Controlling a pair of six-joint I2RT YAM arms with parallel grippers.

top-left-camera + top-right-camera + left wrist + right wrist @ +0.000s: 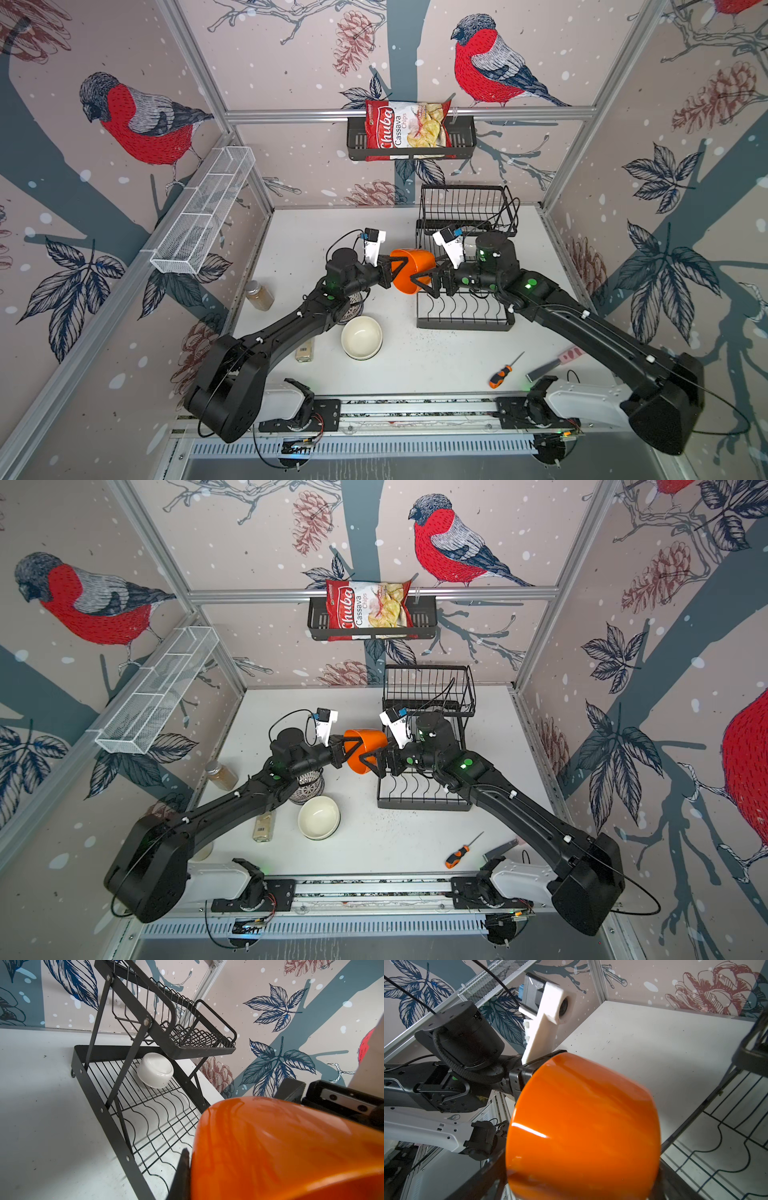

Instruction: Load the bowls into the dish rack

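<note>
Orange bowl (415, 270), pinched at its rim by the closed left end effector (397, 266), hangs just beside the dish rack (461, 325), straddled by the wide-open right end effector (424, 285); probably a handover, so right must close before left releases.

Site is a robotics lab test cell dressed as a kitchen, not a real one: an aluminium-profile frame (291, 115) boxes in the white tabletop (436, 365) I work over, and its walls are printed bird wallpaper (141, 120). Left arm (282, 328) and right arm (582, 324) mount on a slotted rail (415, 409), with bare wiring (299, 448) below. Household items are props: dish rack (463, 320), chips bag (405, 129), screwdriver (500, 374).
</note>
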